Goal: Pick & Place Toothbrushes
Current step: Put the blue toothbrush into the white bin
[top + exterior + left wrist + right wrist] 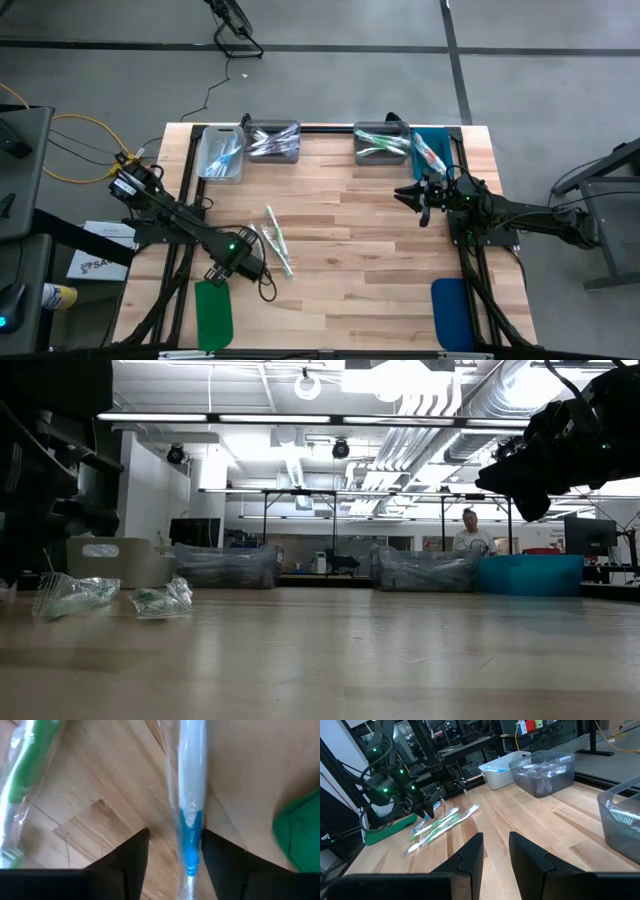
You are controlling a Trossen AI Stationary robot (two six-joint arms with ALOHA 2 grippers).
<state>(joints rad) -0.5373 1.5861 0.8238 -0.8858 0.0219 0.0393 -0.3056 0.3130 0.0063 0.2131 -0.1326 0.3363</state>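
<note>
You had the left end effector point(172, 857) low over the counter point(360, 240) at lower left of the high view, its fingers point(131, 855) set narrowly either side of a blue-handled toothbrush point(190, 810), near the green pad point(213, 312). More toothbrushes point(275, 240) lay just beside it. The right end effector point(495, 852) hovered right of centre, narrowly parted, holding nothing.
</note>
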